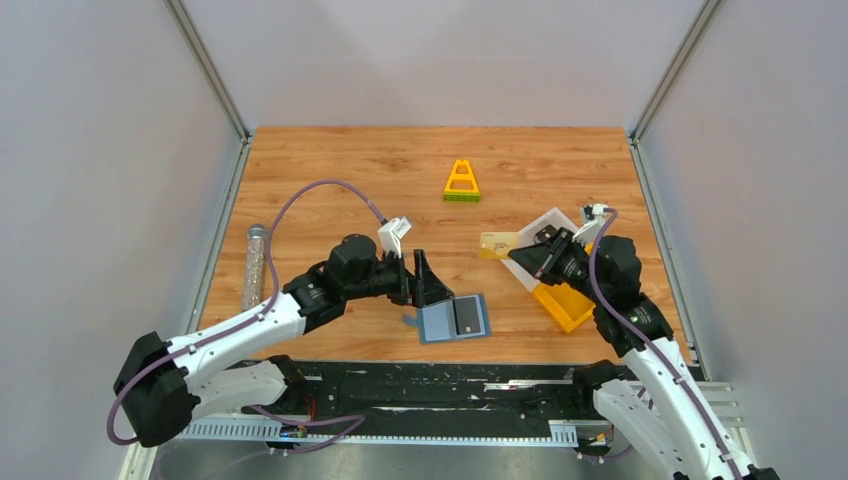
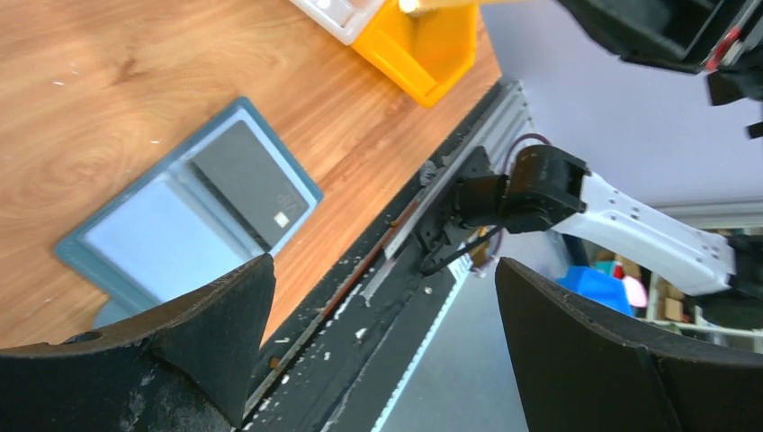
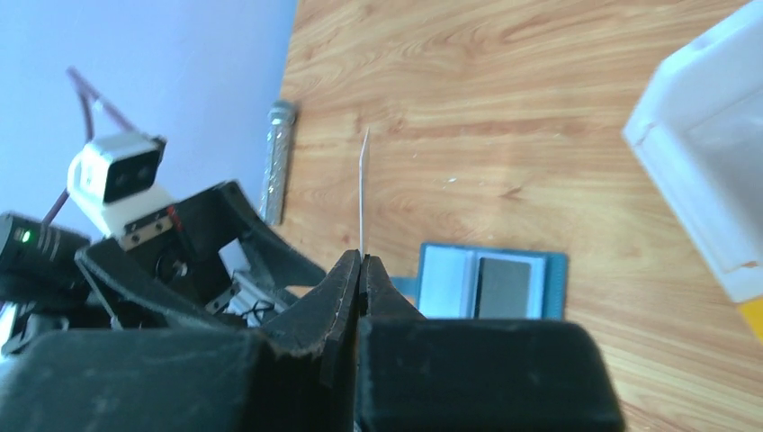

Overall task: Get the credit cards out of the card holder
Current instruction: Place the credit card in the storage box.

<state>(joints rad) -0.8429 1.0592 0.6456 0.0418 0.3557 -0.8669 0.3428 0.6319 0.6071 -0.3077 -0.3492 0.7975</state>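
Your card holder (image 1: 440,325) lies open and flat on the table (image 1: 350,170), just below the centre of the top view and close to the table's near edge. A dark card (image 1: 465,315) sits in its right-hand panel, and the left-hand panel shows pale blue. A small tab sticks out from the holder's left edge.

Your left fingers (image 1: 428,285) hang just above and to the left of the holder, spread wide apart with nothing between them. In the left wrist view the holder (image 2: 135,243) and the dark card (image 2: 247,180) lie in the left half of the frame, beyond the left-hand finger and not between the two.

To the right of centre in the top view, your right fingers (image 3: 362,270) are pressed together on a yellowish card (image 1: 497,245), held up off the table and well apart from the holder. In the right wrist view that card (image 3: 363,189) stands edge-on as a thin pale line rising from the fingertips, with the holder (image 3: 441,281) on the table just right of them.

A white bin (image 1: 556,222) and a yellow bin (image 1: 563,305) stand side by side under the right arm, at the right of the table. A yellow triangular frame (image 1: 461,182) rests near the far edge, upper centre. A clear tube (image 1: 255,265) lies along the table's left edge.
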